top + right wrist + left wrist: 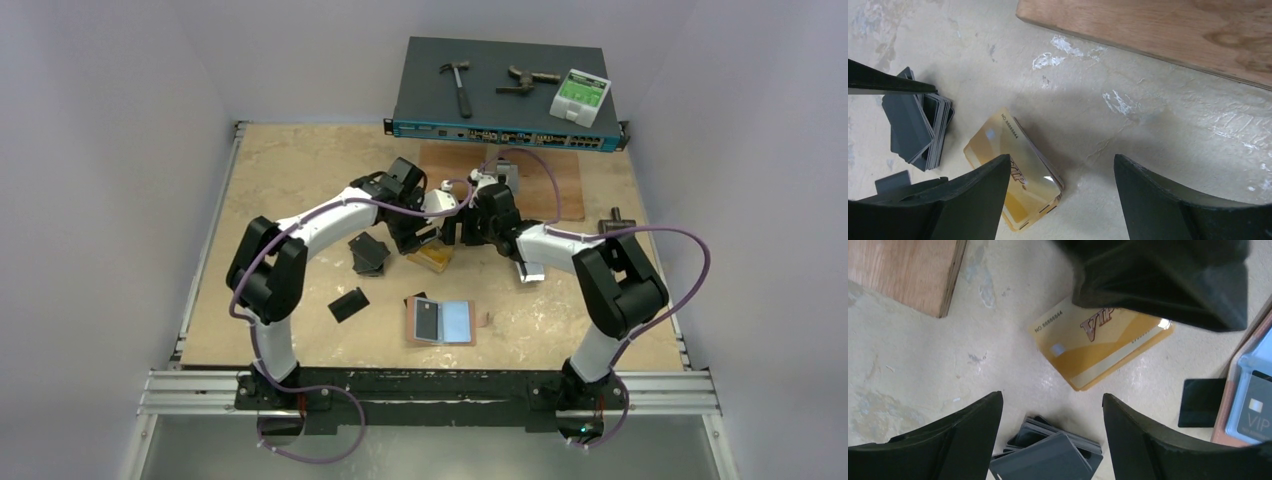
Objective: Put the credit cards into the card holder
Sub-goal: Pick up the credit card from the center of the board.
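Both arms reach in toward mid-table, wrists nearly meeting above the orange-gold card stack (1088,352)

Left gripper (1052,399): released, jaws spread, nothing clamped. Bare table and the top of the grey card stack (1048,457) show through the gap

Right gripper (1063,159): released as well, jaws wide, part of the orange-gold card stack and bare table showing between them. One of its fingers (968,200) overlaps a corner of the orange-gold card stack in its own wrist view; contact or not, cannot tell

Orange-gold card stack: flat on the table, slightly fanned, top card printed "VIP" with a number line. It sits just right of the grey card stack, with a strip of table between them, and on the far side of the card holder

Card holder (460,325): lying open and flat at mid-table toward the near edge, apart from both grippers. A dark card (427,318) lies on its left half; whether it is in a slot I cannot tell. Right half is pale blue. Snap tab (485,318) sticks out on the right

Single black card (348,304): flat, left of the card holder, apart from it

Small black card (415,298): just beside the holder's far-left corner

Wooden board (545,175): far-right of the grippers. Behind it, at the far edge, a network switch (505,110) with a hammer (458,85) on top
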`<state>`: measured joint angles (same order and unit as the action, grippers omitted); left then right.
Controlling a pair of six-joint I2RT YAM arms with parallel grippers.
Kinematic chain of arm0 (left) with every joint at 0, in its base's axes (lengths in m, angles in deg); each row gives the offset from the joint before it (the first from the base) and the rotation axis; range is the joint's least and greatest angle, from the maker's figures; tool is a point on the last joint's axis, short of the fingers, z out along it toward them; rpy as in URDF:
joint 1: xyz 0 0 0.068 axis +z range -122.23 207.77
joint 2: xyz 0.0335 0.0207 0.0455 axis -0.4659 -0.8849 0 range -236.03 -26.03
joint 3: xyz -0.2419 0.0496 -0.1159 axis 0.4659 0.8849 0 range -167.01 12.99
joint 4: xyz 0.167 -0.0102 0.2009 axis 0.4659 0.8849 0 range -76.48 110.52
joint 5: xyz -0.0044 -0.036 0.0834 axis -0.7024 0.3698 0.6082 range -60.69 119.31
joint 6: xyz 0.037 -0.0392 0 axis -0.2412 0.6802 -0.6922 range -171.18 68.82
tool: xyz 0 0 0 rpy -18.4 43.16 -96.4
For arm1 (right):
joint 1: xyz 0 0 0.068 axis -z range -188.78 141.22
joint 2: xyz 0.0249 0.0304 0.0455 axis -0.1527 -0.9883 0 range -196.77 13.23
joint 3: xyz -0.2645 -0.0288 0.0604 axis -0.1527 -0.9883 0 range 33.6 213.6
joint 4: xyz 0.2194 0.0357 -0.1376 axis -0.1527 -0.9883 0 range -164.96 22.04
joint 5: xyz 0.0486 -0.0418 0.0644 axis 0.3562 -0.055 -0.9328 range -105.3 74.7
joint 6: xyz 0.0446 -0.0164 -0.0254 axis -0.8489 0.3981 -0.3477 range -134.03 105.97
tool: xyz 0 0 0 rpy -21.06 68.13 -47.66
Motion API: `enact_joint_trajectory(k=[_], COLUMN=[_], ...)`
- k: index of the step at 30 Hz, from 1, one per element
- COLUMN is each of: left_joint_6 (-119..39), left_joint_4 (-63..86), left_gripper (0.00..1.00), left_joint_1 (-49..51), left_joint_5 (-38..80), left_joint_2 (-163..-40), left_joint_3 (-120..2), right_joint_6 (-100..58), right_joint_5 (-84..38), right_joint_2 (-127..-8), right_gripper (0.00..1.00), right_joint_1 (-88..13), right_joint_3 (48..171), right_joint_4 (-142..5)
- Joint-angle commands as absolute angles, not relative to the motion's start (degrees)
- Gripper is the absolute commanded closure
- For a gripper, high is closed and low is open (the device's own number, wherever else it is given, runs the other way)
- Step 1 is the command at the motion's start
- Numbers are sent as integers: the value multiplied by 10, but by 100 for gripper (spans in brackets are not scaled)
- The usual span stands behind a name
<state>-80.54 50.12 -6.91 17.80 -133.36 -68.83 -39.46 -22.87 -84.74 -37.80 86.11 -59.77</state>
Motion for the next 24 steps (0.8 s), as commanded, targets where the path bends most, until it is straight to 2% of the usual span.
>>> enact_joint_trajectory(k=[1, 13, 18, 24], left_joint_6=[-822, -833, -808, -815], left_joint_4=[458, 390, 344, 349], left_gripper=[27, 28, 26, 24], left_joint_1=[-89, -98, -82, -80], left_joint_5=[209, 222, 167, 156], left_joint_2=[-1343, -1337, -1297, -1295], left_joint_3=[-706, -669, -624, -616], right_joint_6=[-393, -443, -483, -489], right_joint_5=[-270, -313, -353, -364], right_joint_2=[-852, -872, -887, -887], right_gripper=[25, 34, 36, 38], right_joint_1=[-383, -381, -363, -356], right_joint_3=[869, 811, 770, 761], right_joint_4=[-527, -456, -396, -380])
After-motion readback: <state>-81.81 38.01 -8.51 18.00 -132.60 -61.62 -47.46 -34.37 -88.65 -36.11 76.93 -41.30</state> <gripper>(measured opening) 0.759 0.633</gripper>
